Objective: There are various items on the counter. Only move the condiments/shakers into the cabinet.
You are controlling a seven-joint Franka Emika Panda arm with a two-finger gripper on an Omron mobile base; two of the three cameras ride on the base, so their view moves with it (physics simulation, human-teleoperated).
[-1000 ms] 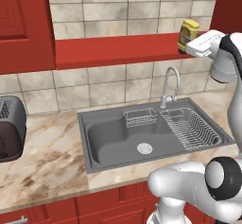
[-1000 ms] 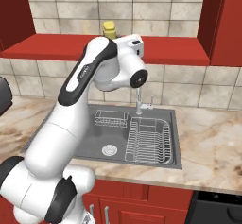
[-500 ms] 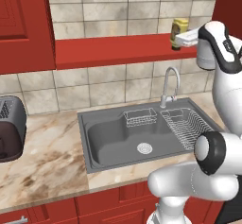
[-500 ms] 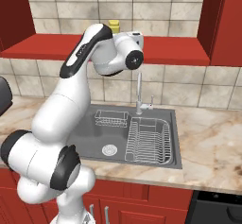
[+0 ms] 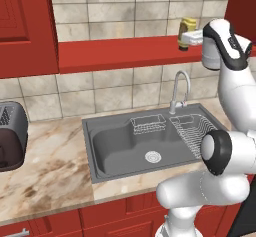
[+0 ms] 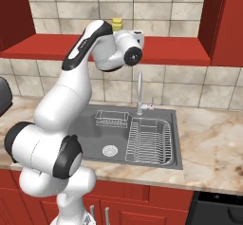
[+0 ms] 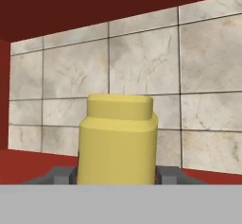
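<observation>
My gripper (image 5: 191,35) is shut on a mustard-yellow bottle (image 5: 186,31), one of the condiments, inside the open red cabinet (image 5: 115,52) above the sink. In the hand view the bottle (image 7: 118,140) stands upright between the two grey fingertips (image 7: 60,174), with the beige tile back wall close behind it. From the right base view the bottle's cap (image 6: 117,23) pokes up behind the arm's wrist, over the shelf (image 6: 173,47). Whether the bottle rests on the shelf floor I cannot tell. The marble counter (image 5: 50,166) runs below.
A grey sink (image 5: 130,148) with a wire dish rack (image 5: 192,131) and a curved tap (image 5: 178,88) lies under the shelf. A dark toaster (image 5: 10,133) stands at the left on the counter. Red cabinet doors flank the shelf (image 6: 225,20).
The arm has straightened up and carried the bottle a little to the left and deeper into the shelf. The grip on the bottle is unchanged.
</observation>
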